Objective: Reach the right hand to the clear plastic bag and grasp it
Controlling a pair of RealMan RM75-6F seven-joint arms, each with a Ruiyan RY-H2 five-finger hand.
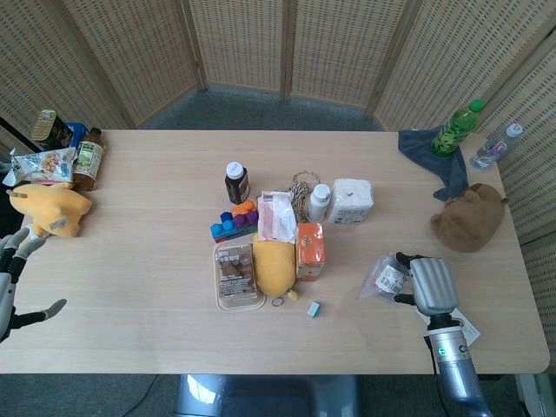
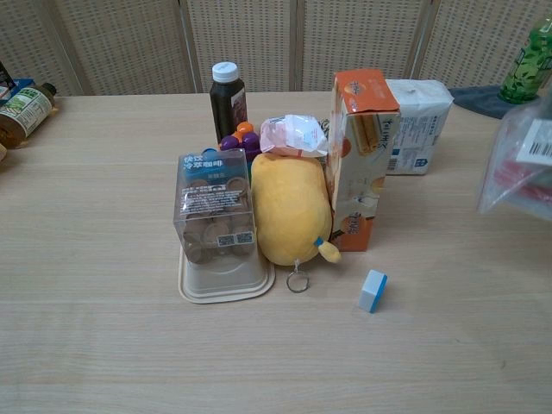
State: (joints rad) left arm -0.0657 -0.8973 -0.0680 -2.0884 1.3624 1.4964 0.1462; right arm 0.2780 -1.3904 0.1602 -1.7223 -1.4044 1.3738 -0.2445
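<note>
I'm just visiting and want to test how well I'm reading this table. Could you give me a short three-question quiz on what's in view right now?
1. True or false: the right hand holds the clear plastic bag.
2. What stands directly right of the yellow plush in the chest view? A) orange carton B) green bottle C) brown plush
3. Fill in: the small blue block lies on the ____.

Key:
1. True; in the chest view the bag hangs clear of the table.
2. A, the orange carton.
3. Table.
</note>
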